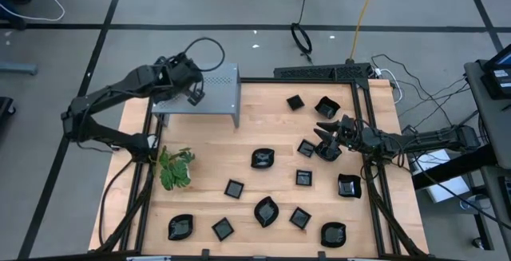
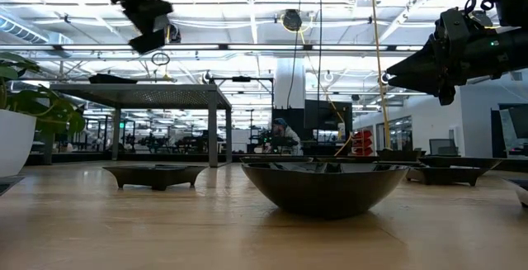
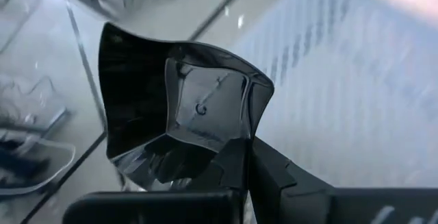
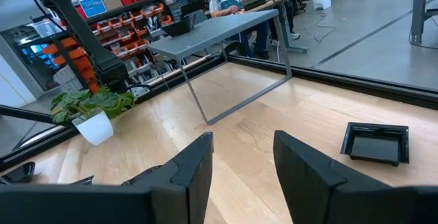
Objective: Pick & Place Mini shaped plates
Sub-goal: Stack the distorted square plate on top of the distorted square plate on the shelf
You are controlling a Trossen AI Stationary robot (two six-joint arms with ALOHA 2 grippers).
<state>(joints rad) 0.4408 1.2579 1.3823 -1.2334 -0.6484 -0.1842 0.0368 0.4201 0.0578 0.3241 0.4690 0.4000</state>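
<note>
Left hand (image 1: 192,93) is hovering over the grey perforated shelf (image 1: 219,85) at the bench's far left corner, fingers clamped on a mini shaped plate (image 3: 181,111): glossy black, squarish, gripped by one rim and sitting tilted in the left wrist view, shelf surface showing behind it. Right hand (image 1: 326,133) is sitting above the right side of the bench (image 1: 239,157), fingers (image 4: 195,166) spread part-way and holding nothing; in the high view it is hanging right over or just beside a square plate (image 1: 306,148) and another dark plate, can't tell if it is touching either. Rest of the plates are lying loose on the bench: two near the far right edge (image 1: 295,101), one round one mid-bench (image 1: 262,158), a row along the near edge (image 1: 180,227), more in between. All are showing empty. Right wrist view is showing one square plate (image 4: 376,144) flat on the wood ahead of the fingers, well apart from them. Potted green plant (image 1: 176,168) is standing at the left edge, near the shelf legs
</note>
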